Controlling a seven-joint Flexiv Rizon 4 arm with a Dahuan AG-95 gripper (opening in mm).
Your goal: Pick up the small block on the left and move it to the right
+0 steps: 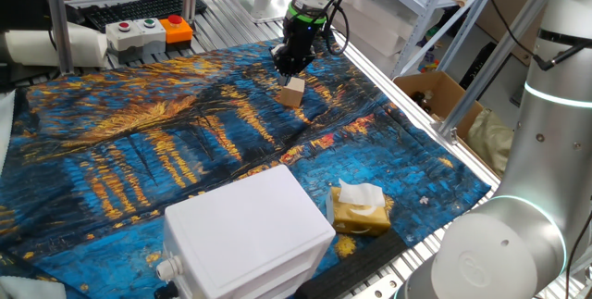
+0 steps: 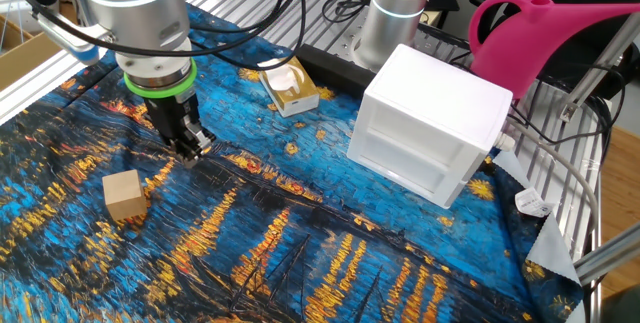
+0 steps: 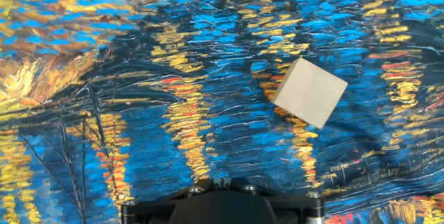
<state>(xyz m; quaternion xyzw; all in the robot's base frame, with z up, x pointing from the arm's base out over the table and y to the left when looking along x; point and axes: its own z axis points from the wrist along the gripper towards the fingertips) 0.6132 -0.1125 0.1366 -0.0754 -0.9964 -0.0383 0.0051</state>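
Nearest the arm's tool, the gripper points straight down over the painted blue-and-gold cloth, its fingers brought fully together and holding nothing; its tips hang well above the cloth without touching it. Just beside it, apart and untouched, the small block sits flat on the cloth. In the hand view the block lies off to one side of centre and turned at an angle to the hand's frame, so the tool is neither over it nor squared to it. Judgement: the pick has not begun, and the step in hand is the approach. To do it well, the jaws should be spread wider than the block before any descent, the hand shifted sideways until the block is centred beneath it, and the wrist rolled so the fingers meet two flat opposite faces rather than corners. Descent with shut fingers would knock or push the block. Farther off stand the white box and the tissue pack, well clear of the approach.
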